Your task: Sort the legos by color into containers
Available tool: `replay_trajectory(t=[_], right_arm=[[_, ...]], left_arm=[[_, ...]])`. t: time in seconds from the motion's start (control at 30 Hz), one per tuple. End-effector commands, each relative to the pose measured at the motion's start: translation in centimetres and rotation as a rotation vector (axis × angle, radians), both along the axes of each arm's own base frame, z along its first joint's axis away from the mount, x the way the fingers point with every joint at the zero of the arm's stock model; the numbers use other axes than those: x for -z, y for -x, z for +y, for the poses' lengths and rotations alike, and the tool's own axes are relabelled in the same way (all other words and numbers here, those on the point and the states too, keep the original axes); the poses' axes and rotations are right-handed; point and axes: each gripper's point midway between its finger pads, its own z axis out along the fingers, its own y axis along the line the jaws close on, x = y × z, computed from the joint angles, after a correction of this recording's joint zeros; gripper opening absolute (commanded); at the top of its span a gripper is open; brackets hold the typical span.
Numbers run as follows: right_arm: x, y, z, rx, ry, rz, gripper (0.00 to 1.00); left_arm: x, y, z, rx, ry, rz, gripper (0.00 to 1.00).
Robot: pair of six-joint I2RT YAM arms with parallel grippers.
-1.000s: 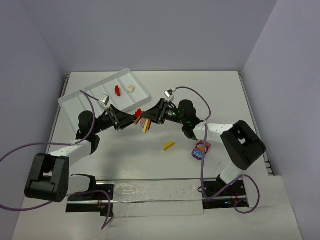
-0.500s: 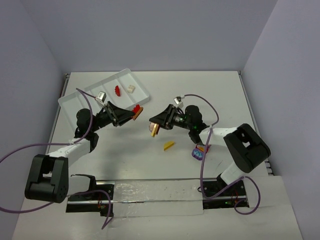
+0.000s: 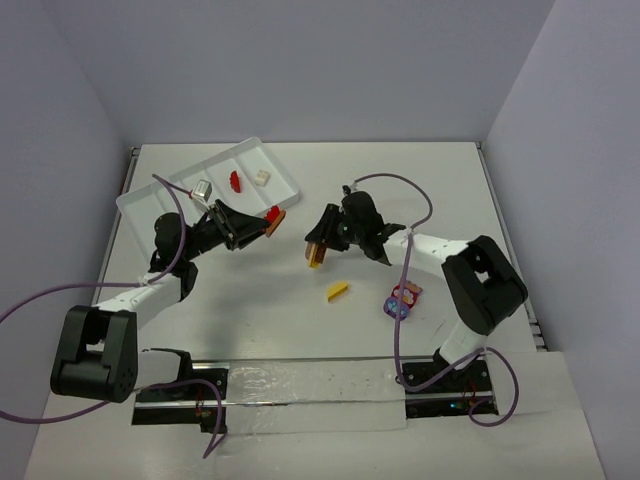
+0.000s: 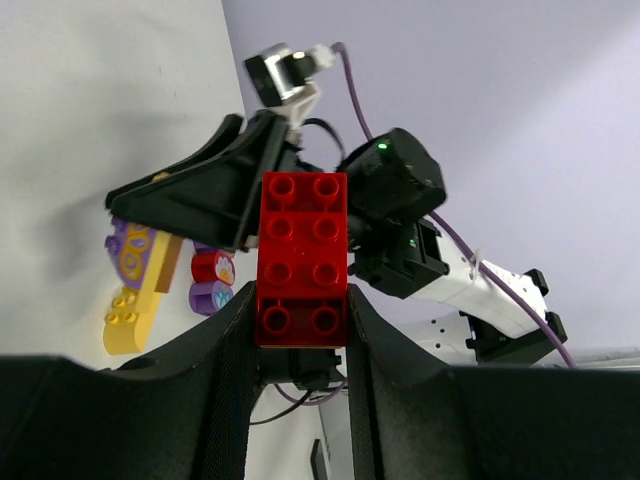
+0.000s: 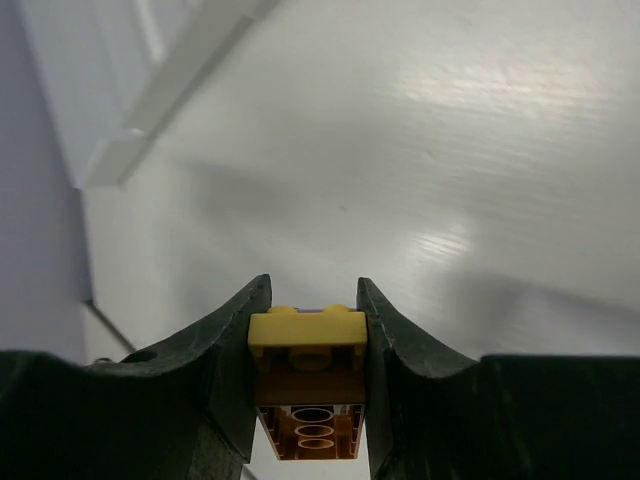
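Note:
My left gripper (image 3: 268, 222) is shut on a red brick (image 4: 303, 258), held above the table just off the white tray's (image 3: 165, 195) near right edge; the brick also shows in the top view (image 3: 272, 213). My right gripper (image 3: 316, 250) is shut on a yellow-and-brown stack (image 5: 308, 372), low over the table's middle; the stack shows in the top view (image 3: 316, 254). A red brick (image 3: 235, 180) and a white brick (image 3: 262, 177) lie in tray compartments. A loose yellow brick (image 3: 338, 291) and a purple-pink-red cluster (image 3: 402, 299) lie on the table.
The tray sits at the back left, tilted. Purple cables loop from both arms over the table. The arm bases and a mounting rail (image 3: 300, 385) run along the near edge. Walls close the table on three sides.
The two grippers have pulled apart, the left keeping the red brick and the right the yellow-and-brown stack. The right gripper has swung down and turned over the table's middle.

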Motion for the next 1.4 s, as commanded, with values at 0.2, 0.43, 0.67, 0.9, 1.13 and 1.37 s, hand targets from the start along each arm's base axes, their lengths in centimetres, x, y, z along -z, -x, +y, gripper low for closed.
replay_trajectory(t=[0.2,0.43,0.67,0.9,1.13,1.37], right_arm=[[4.2,0.9,-0.7,-0.058,0.145,0.079,0.54],[0.0,1.2,-1.1,-0.048,0.104,0.005,0.62],[-8.9,1.6,-0.4,-0.052,-0.109,-0.21,0.62],[-14.2,1.9,3.6,-0.256,-0.354,-0.311,0.65],[-16.1,2.5,5.0,-0.363,-0.637,-0.305,0.66],[-16.9,3.4,5.3,-0.448,-0.815,-0.292,0.63]], left_arm=[[-0.9,-0.8,0.1,-0.014,-0.013,-0.052,0.0],[-0.4,-0.9,0.1,-0.018,-0.019,-0.044,0.0],[-1.0,-0.9,-0.3,0.007,0.003,-0.058,0.0],[-1.2,-0.6,-1.2,0.032,0.028,-0.062,0.0],[-1.8,-0.3,-1.7,0.058,0.047,-0.075,0.0],[-2.3,-0.3,-1.9,0.08,0.053,-0.087,0.0]])
